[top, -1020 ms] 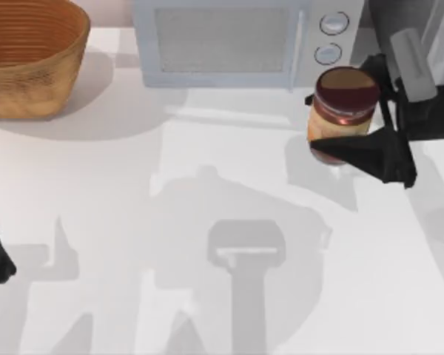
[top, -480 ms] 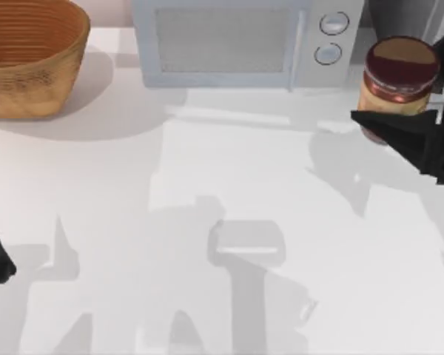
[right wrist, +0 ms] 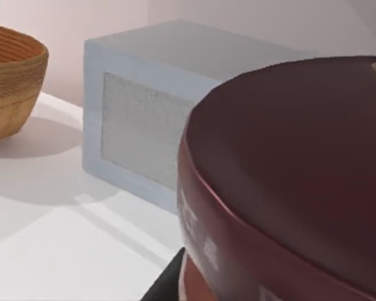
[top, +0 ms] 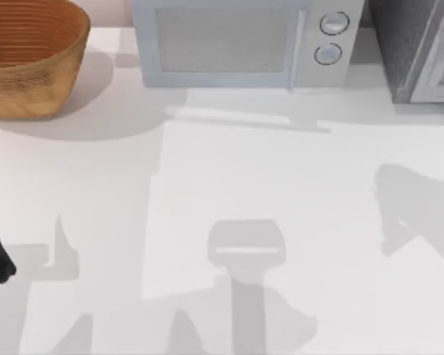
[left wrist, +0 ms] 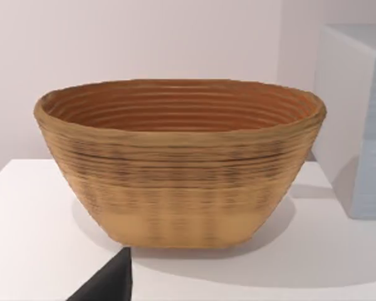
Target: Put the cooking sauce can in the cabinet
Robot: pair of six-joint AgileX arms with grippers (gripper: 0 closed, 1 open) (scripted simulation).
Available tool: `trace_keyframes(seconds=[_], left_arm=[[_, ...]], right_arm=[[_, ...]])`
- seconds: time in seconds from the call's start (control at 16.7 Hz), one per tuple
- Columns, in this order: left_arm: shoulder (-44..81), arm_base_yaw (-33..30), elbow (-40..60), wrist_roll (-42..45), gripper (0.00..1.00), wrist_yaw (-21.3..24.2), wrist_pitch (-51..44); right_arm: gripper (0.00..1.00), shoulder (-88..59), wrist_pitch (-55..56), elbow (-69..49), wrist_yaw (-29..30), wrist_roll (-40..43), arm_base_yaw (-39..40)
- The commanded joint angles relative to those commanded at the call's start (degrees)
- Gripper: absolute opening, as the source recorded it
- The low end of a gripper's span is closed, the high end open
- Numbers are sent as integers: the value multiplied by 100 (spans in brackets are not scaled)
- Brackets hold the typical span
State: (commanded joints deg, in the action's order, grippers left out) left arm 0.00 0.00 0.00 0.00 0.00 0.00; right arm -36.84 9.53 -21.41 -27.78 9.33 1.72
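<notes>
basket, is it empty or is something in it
Empty as far as the views show. The wicker basket stands upright on the table beside the microwave, and its ribbed inner wall is bare; its very bottom is hidden behind the rim.

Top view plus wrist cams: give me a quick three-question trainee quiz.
1. True or false: in the top view, the basket stands left of the microwave.
2. In the right wrist view, which is nearest the camera? A) basket B) can C) microwave
3. Fill in: in the top view, the cabinet stands to the microwave's ____.

Key: 1 true; 2 B; 3 right.
</notes>
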Motion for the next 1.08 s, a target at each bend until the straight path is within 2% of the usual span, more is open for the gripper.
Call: trace_keyframes(seconds=[0.24, 0.48, 0.66, 1.08], left_arm=[[0, 0, 0, 0, 100, 0, 0], [0, 0, 0, 0, 100, 0, 0], [0, 0, 0, 0, 100, 0, 0], [0, 0, 0, 0, 100, 0, 0]], right_arm=[[0, 2110, -495, 1115, 1478, -518, -107], [0, 3364, -854, 1915, 2500, -849, -167], [0, 3684, -953, 2141, 2778, -933, -172], [0, 3489, -1009, 1946, 2792, -938, -129]])
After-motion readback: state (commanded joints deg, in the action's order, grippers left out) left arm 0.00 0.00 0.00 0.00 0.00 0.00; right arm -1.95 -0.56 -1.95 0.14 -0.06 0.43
